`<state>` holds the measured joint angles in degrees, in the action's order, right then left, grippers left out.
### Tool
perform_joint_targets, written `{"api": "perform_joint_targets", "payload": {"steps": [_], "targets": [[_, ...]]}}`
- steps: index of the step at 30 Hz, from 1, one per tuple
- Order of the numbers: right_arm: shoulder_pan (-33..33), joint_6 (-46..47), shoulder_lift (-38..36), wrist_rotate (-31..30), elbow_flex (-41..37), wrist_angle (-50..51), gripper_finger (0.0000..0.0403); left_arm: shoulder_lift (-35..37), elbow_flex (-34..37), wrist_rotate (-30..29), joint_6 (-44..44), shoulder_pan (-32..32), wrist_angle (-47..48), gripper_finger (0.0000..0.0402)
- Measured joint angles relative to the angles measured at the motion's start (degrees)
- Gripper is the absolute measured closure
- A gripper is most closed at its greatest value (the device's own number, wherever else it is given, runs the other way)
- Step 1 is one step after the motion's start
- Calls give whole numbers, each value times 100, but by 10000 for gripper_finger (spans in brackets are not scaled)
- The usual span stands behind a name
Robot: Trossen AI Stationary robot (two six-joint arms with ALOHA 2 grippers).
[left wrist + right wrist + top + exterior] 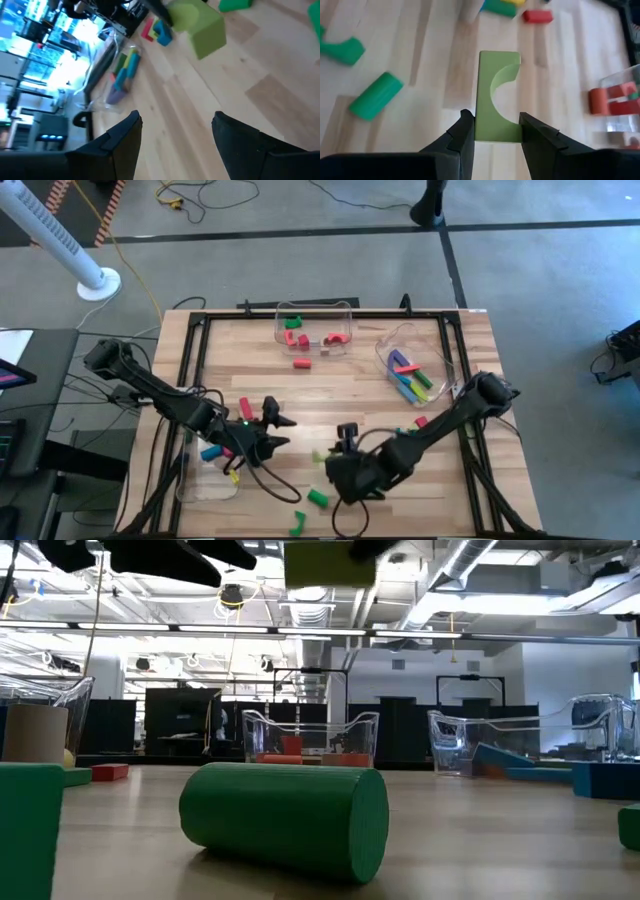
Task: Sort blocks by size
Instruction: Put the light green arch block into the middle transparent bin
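Here, right pincer [495, 127] clamped on light-green arch block [495, 95], long axis seemingly forward.

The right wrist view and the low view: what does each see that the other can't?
Only the right wrist view shows the curved cutout of the light green arch block, with the right gripper's fingers shut on the block above the table.

Only the low view shows the clear bins from the side and the room behind.

Both show the dark green cylinder lying on its side, and the light green arch block lifted high.
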<state>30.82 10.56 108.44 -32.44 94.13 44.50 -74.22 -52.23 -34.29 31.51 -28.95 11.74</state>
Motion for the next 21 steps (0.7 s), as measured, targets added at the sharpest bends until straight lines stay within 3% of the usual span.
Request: {"api": "perform_joint_targets", "payload": {"steps": [15,21], "targets": [[-748,-292,-615,835,0,-517,246,-246,-1,-1074,1715,-17,-1034,170],[-962,-37,-689,991,0,-659,246,-886,1,-2022,2570,-20,-1949,170]]}}
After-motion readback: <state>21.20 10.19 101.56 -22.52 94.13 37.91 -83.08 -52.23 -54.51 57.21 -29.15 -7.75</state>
